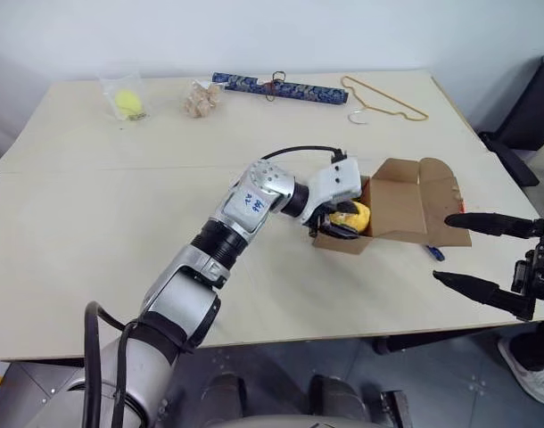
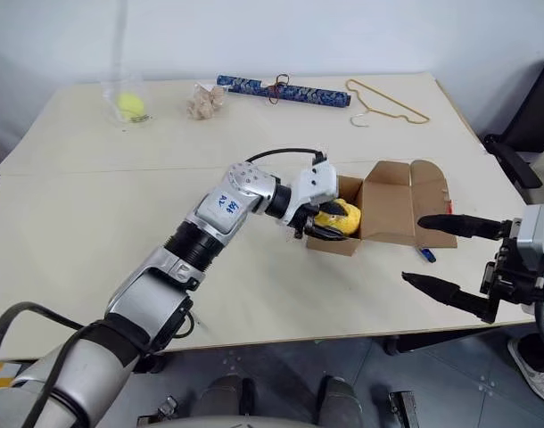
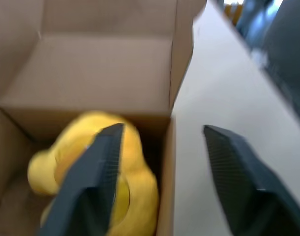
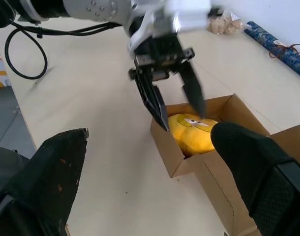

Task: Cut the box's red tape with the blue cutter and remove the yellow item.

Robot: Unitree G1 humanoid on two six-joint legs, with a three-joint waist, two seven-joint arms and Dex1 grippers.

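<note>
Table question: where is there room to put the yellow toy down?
The table is bare across its near left half, in front of the bagged ball. It is crowded around the box, with the left fingers at the yellow toy.

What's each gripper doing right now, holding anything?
Left gripper: open, straddling the box wall over the yellow item, holding nothing.
Right gripper: open, empty, beside the box.
</note>
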